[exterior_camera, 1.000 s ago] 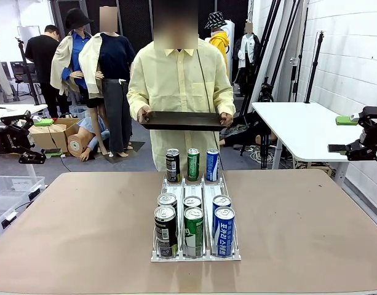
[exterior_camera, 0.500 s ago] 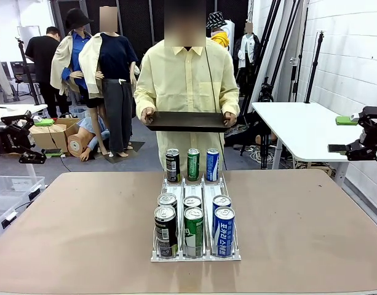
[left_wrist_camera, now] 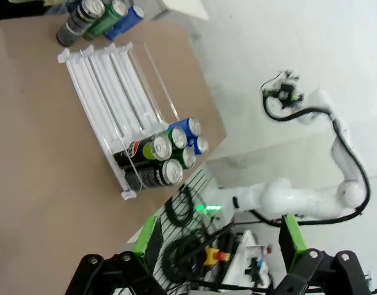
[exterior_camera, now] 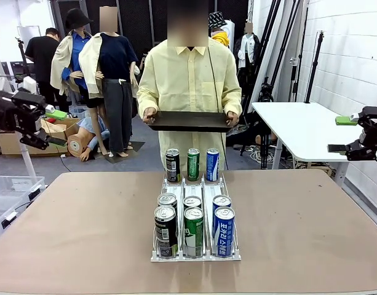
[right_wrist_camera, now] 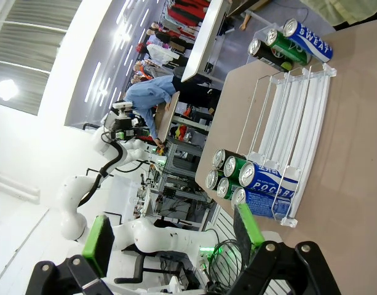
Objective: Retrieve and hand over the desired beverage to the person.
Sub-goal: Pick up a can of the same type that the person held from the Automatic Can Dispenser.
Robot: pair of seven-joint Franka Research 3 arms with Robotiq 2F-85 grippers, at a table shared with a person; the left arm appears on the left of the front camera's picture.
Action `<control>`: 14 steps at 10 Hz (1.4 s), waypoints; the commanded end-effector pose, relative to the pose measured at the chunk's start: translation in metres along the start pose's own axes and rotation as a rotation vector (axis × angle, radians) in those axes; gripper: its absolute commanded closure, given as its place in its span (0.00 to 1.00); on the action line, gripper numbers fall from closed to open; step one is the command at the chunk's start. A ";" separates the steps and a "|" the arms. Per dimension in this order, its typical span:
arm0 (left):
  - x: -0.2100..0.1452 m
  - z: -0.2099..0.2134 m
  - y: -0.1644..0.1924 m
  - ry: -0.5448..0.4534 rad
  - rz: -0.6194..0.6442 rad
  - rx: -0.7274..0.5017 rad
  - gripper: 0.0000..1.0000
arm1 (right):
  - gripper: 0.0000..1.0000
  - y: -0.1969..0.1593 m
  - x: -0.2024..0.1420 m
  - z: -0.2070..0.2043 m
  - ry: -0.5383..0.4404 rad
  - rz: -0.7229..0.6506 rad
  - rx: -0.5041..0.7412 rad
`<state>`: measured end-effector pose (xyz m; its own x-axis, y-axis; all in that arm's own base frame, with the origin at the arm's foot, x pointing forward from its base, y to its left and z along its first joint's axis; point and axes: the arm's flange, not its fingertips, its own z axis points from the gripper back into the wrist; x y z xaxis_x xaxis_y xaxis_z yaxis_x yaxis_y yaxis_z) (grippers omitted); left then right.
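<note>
Jaws on both arms stand wide and empty; left gripper [left_wrist_camera: 220,238] has risen beside the table [exterior_camera: 83,221] since a second ago, right gripper [right_wrist_camera: 174,236] unmoved; person [exterior_camera: 188,80] has shifted slightly, black tray [exterior_camera: 188,121] in both hands; six cans [exterior_camera: 192,224] stand at the near end of the rack [exterior_camera: 194,186] mid-table, three more at its far end; blue cans [right_wrist_camera: 269,182] read POCARI SWEAT.

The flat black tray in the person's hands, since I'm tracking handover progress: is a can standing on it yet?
No, nothing rises above the flat black tray that the person in the pale-yellow shirt holds.
</note>
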<state>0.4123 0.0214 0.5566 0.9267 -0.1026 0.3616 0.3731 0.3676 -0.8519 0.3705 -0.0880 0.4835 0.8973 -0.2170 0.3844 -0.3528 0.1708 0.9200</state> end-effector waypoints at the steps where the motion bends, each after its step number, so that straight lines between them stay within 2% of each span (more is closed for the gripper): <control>1: -0.004 -0.025 -0.034 0.065 -0.058 0.172 0.00 | 0.00 0.001 0.000 0.001 0.001 -0.008 0.009; 3: -0.007 -0.063 -0.073 0.135 -0.143 0.313 0.00 | 0.00 0.001 0.000 0.001 0.001 -0.008 0.009; 6: -0.007 -0.140 -0.105 0.248 -0.178 0.482 0.00 | 0.00 0.001 0.000 0.001 0.001 -0.008 0.009; 9: 0.004 -0.215 -0.104 0.334 -0.169 0.600 0.00 | 0.00 0.001 0.000 0.001 0.001 -0.008 0.009; 14: -0.005 -0.294 -0.104 0.338 -0.235 0.854 0.00 | 0.00 0.001 0.000 0.001 0.001 -0.008 0.009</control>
<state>0.3780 -0.2790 0.5344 0.8322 -0.4915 0.2566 0.5447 0.8111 -0.2130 0.3705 -0.0879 0.4834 0.8977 -0.2162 0.3840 -0.3523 0.1715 0.9200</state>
